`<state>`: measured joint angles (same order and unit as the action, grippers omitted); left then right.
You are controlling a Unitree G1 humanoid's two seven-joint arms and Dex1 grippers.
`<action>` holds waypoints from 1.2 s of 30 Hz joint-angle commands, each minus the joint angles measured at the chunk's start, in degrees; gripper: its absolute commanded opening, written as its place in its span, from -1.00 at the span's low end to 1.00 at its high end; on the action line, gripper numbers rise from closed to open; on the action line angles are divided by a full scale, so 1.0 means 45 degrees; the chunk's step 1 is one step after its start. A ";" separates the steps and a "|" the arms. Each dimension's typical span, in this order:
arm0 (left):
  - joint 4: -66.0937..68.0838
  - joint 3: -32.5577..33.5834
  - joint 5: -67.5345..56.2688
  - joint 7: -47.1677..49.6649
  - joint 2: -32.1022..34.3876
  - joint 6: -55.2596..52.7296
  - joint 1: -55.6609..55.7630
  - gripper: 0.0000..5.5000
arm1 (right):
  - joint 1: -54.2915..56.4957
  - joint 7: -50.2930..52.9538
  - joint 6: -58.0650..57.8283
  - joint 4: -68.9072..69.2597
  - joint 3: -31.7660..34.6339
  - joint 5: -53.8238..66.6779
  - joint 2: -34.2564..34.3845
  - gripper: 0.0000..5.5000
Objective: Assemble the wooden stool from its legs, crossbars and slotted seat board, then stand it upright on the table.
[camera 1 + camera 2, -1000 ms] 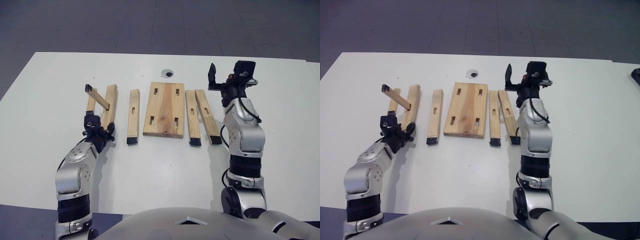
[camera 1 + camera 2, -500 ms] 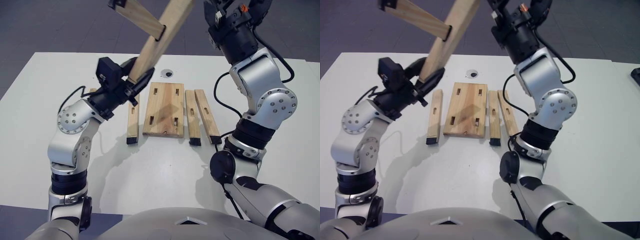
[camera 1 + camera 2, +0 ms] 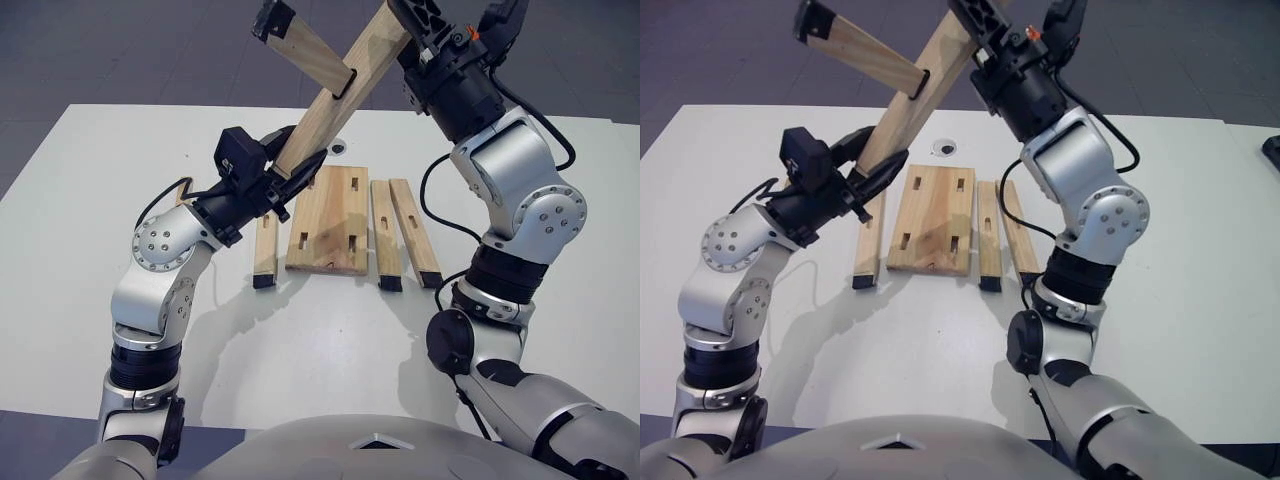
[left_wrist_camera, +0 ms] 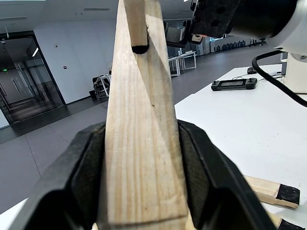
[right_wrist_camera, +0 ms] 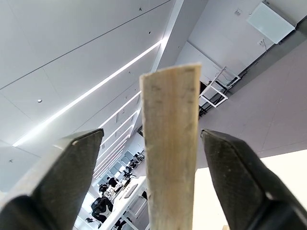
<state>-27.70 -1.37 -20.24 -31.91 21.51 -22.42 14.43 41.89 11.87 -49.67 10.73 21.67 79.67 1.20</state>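
Shifted a little toward the right arm since half a second ago: leg [image 3: 335, 95] with its plugged-in crossbar [image 3: 305, 48], upper end now up at the right gripper [image 3: 462, 18]. Clamped near the lower end in the left gripper [image 3: 288, 168], black fingers [image 4: 84, 172] pressed against opposite sides of the wood. Rising steeply out of that grip, slanting up and across toward the right gripper, well above the table [image 3: 90, 200]. Crossbar seated in a slot farther up the leg, beyond the left gripper, jutting off on the side away from the right gripper and ending in a black cap. Right gripper spread wide, one finger [image 5: 62, 182] on either side of the leg's top end, with a gap on both sides in the right wrist view, so apparently not touching. Lying flat on the table below both grippers: slotted seat board [image 3: 330, 215], just under the left gripper's fingertips; one loose leg [image 3: 265, 245] beside the board, nearly beneath the left gripper; pair of loose legs [image 3: 385, 235] side by side on the right gripper's side of the board, black-capped ends nearest the robot.
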 commanded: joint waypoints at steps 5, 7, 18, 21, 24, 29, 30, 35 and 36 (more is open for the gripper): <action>0.0197 -0.0263 0.0306 -0.0106 0.0133 0.0420 -0.0017 -0.25 | -0.0241 0.0227 0.0463 0.0099 -0.0566 0.0407 -0.0358 -0.16; 0.0261 -0.0300 0.0344 -0.0113 0.0131 0.0495 -0.0043 -0.25 | -0.0269 0.0229 0.0597 0.0099 -0.0635 0.0436 -0.0415 -0.27; 0.0501 -0.0635 0.0878 0.0037 0.0116 0.0928 -0.0187 -0.25 | -0.0375 0.0120 0.1007 0.0162 -0.1096 0.0031 -0.0854 -0.62; 0.0598 -0.1031 0.1347 0.0042 0.0229 0.1061 -0.0195 -0.25 | -0.0425 -0.0057 0.1273 0.0232 -0.1254 -0.0406 -0.1017 -0.62; 0.0857 -0.1518 0.1936 0.0045 0.0451 0.1099 -0.0192 -0.06 | -0.0443 -0.0424 0.1727 0.0707 -0.1702 -0.1859 -0.1445 -0.62; 0.0775 -0.2175 0.2922 -0.0840 0.1553 0.1674 -0.0636 0.27 | -0.1292 -0.0690 0.2751 0.2218 -0.3315 -0.6373 -0.2796 -0.63; 0.0797 -0.2383 0.3397 -0.1028 0.1929 0.2041 -0.0749 0.33 | -0.1527 -0.0597 0.2863 0.2325 -0.3378 -0.6840 -0.2819 -0.63; 0.1265 -0.2736 0.4663 -0.1041 0.2429 0.3129 -0.1258 0.67 | -0.3316 0.0228 0.2758 0.2735 -0.2971 -0.7847 -0.2282 -0.63; 0.1246 -0.2755 0.4865 -0.0945 0.2440 0.3222 -0.1371 0.72 | -0.3597 0.0316 0.2727 0.2896 -0.2926 -0.7814 -0.2112 -0.63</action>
<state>-22.34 -13.90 0.05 -36.93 32.41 -8.78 9.36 28.10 12.09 -36.81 21.73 7.63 44.30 -10.04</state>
